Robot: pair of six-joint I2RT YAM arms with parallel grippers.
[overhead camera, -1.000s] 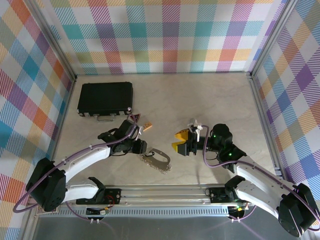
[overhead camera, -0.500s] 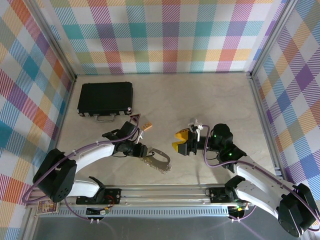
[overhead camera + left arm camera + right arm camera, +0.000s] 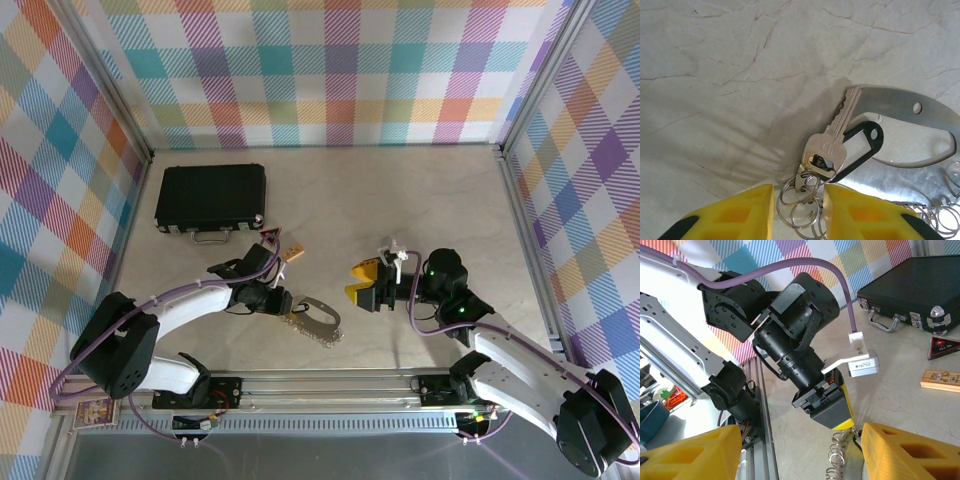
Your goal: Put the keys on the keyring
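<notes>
Straddling the keys [image 3: 832, 145], left claw [image 3: 798, 200] stands half-parted, gripping nothing; right claw [image 3: 800, 440] gapes empty.

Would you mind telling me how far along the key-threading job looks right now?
Done: nothing clearly; one of the keys overlaps the keyring, threading unclear. In hand: left pincer straddles the wire rings, jaws not clamped; right pincer hangs open. Left: grip and thread.
</notes>
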